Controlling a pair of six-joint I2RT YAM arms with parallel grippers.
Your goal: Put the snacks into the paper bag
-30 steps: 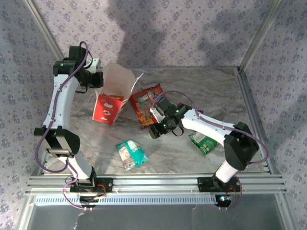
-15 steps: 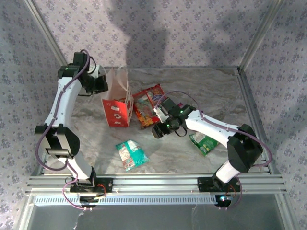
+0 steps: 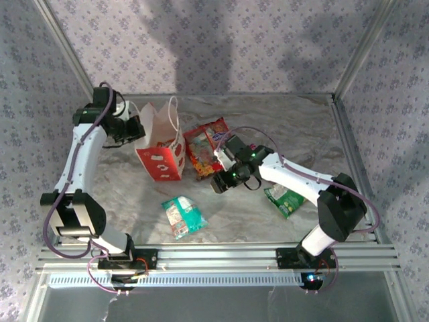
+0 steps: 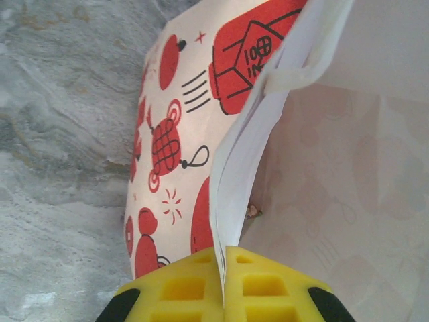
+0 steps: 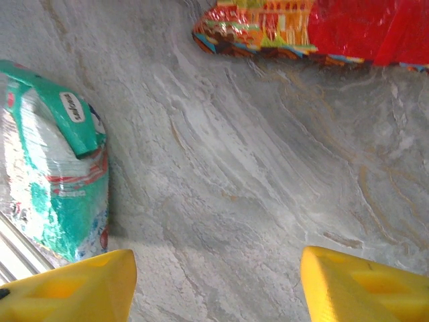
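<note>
White paper with red print makes up the paper bag (image 3: 161, 149) (image 4: 174, 134); it stands upright on the grey marbled table (image 3: 301, 134), left of centre, with its mouth open upward and a white cord handle arching over the rim.

My left gripper (image 3: 134, 127) (image 4: 223, 268) is pressed closed on the bag's rim on its left side; in the left wrist view the paper edge runs straight down between my two yellow fingers (image 4: 181, 288), which meet on it.

Interior of the bag, as far as that view reaches: plain white walls with the outer print showing faintly through; what lies at the bottom I cannot tell.

Outside the bag I find four packets on the table: the large red packet (image 3: 204, 149) (image 5: 375, 30) lies flat just beside the bag's right side; the teal packet (image 3: 182, 216) (image 5: 57, 181) lies nearer the arm bases, apart from the bag; the green packet (image 3: 283, 200) lies to the right, partly under my right arm; a pink one is mostly hidden behind that arm.

My right gripper (image 3: 224, 180) (image 5: 214, 282) hangs over bare table between the red packet and the teal one; its jaws stand well apart and grip nothing.
</note>
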